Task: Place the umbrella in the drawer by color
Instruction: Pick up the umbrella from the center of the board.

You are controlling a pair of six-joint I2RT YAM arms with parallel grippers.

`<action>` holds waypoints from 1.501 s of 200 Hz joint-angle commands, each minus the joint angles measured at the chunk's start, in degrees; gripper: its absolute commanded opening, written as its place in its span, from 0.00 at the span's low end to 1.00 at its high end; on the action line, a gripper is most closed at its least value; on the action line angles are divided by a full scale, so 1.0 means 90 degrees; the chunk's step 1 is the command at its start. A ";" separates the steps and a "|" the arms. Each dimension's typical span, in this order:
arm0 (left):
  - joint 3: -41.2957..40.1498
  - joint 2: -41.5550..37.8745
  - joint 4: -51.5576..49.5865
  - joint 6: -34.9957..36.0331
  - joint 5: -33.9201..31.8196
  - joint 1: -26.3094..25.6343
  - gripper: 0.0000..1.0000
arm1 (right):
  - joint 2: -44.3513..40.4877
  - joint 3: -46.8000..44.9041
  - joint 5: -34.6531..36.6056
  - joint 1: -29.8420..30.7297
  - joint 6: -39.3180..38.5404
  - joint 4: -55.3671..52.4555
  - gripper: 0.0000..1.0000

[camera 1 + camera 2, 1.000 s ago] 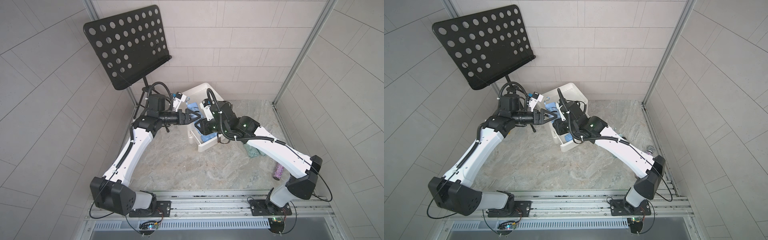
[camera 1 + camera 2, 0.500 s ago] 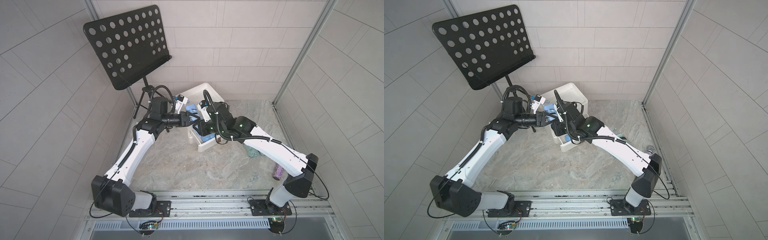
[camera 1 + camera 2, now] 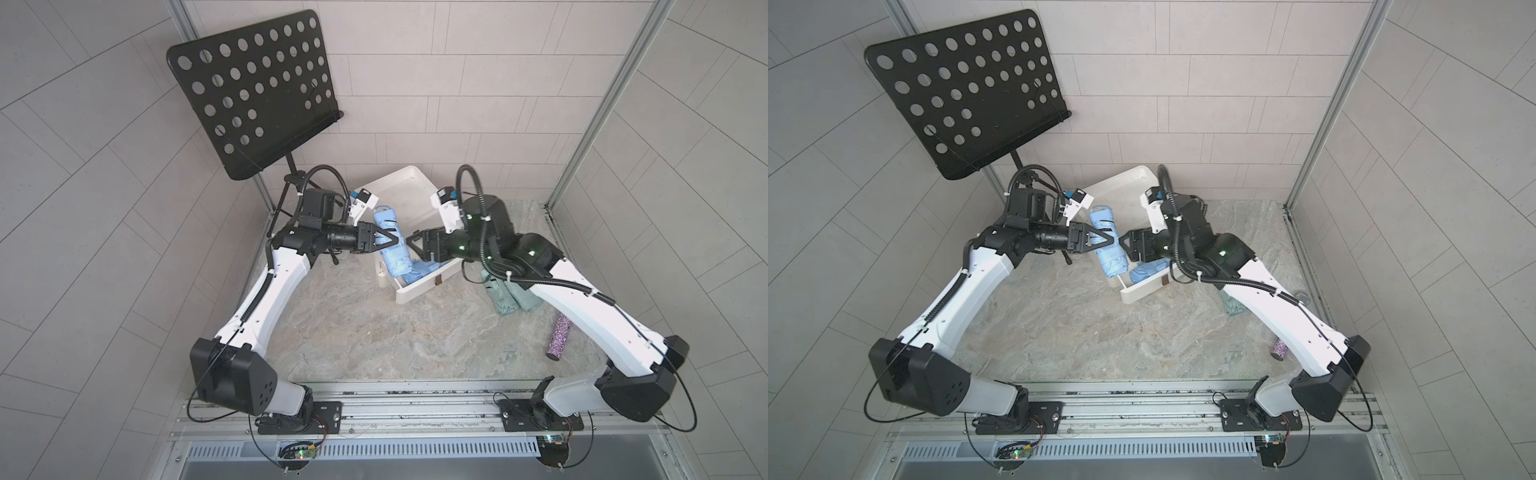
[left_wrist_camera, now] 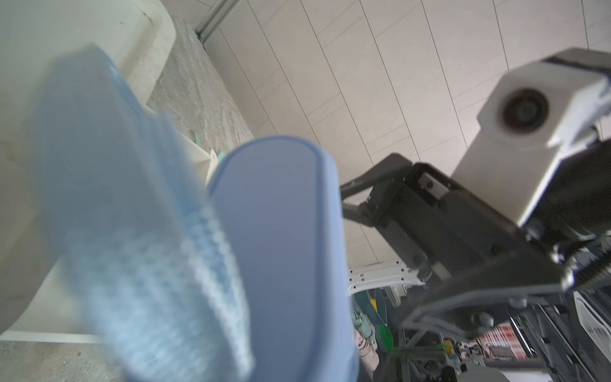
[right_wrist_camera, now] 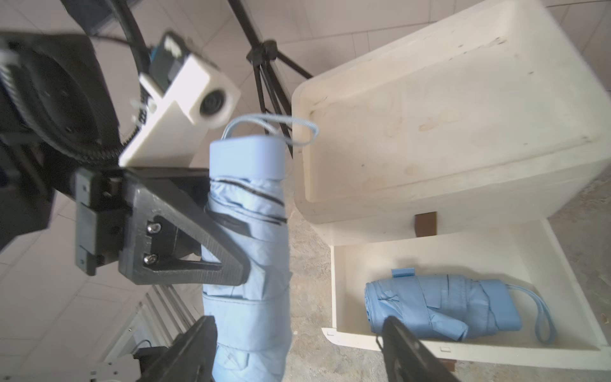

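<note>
A folded light blue umbrella (image 3: pixel 390 249) hangs upright in the air beside the white drawer unit (image 3: pixel 409 189) in both top views. My left gripper (image 3: pixel 395 240) is shut on its upper half, just below the handle (image 5: pixel 248 158). My right gripper (image 3: pixel 412 242) faces it from the other side and stands open. In the right wrist view the umbrella's lower part (image 5: pixel 251 314) lies inside the right gripper (image 5: pixel 296 319), close to one finger (image 5: pixel 195 334). The bottom drawer (image 5: pixel 496 251) is pulled out, with another blue umbrella (image 5: pixel 439 304) lying in it. The left wrist view shows the handle (image 4: pixel 281 248) close up.
Two green folded umbrellas (image 3: pixel 509 297) lie on the floor under my right arm. A glittery purple one (image 3: pixel 559 336) lies further right. A black music stand (image 3: pixel 253 91) rises at the back left, its legs (image 5: pixel 264 76) next to the drawer unit.
My left gripper has shut on the blue umbrella. My right gripper, which was holding it, has opened and let go. My right arm lifted slightly away from the drawer.
</note>
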 commanded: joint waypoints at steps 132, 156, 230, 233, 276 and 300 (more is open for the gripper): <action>0.0488 -0.0155 -0.0837 0.1146 0.1212 -0.0169 0.26 | 0.1176 0.0182 -0.2642 -0.0356 0.2223 0.2557 0.76; 0.0516 -0.0123 -0.0875 0.1182 0.1215 -0.0167 0.26 | 0.1224 0.0158 -0.2659 -0.0278 0.2267 0.2594 0.73; 0.0625 -0.0102 -0.0977 0.1281 0.1430 -0.0172 0.26 | 0.1194 -0.0350 -0.2796 -0.0204 0.2577 0.3036 0.53; 0.0625 -0.0112 -0.0979 0.1283 0.1456 -0.0173 0.26 | 0.1189 -0.0378 -0.2801 -0.0197 0.2583 0.3058 0.52; 0.0664 -0.0082 -0.1079 0.1450 0.1810 -0.0170 0.27 | 0.1191 -0.0730 -0.3036 -0.0189 0.2943 0.3589 0.47; 0.0700 -0.0059 -0.1178 0.1566 0.1830 -0.0169 0.27 | 0.1224 -0.0769 -0.3142 -0.0165 0.2991 0.3622 0.51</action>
